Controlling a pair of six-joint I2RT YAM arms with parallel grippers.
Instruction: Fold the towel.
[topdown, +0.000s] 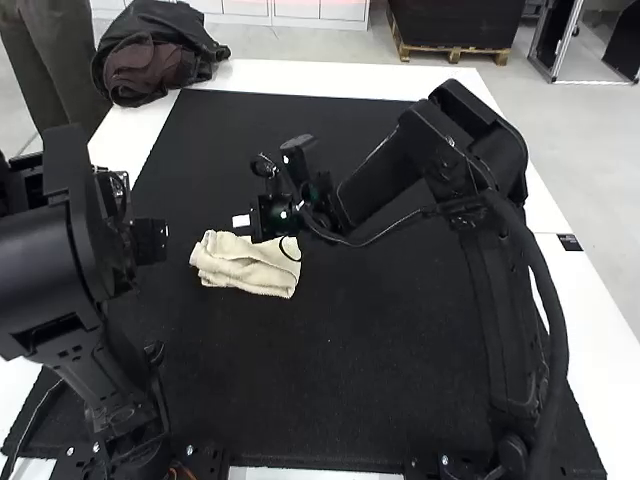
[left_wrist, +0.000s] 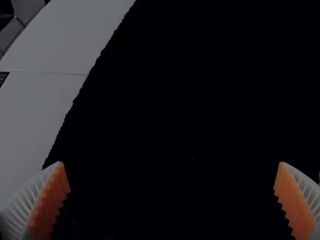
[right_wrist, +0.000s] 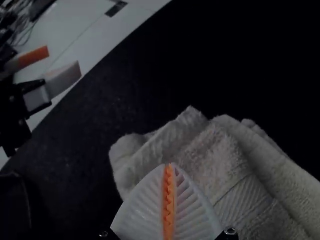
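Left of centre, by the folded towel (topdown: 250, 268), your right gripper (right_wrist: 170, 166) is together, left gripper (left_wrist: 171, 162) apart; folding appears advanced, so square the edges.

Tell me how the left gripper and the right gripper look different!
The left gripper has its jaws wide open, but the right gripper has its jaws shut together. The left gripper is over the black mat, away from the towel, while the right gripper is right by the towel. Both have white, ribbed jaws with orange pads.
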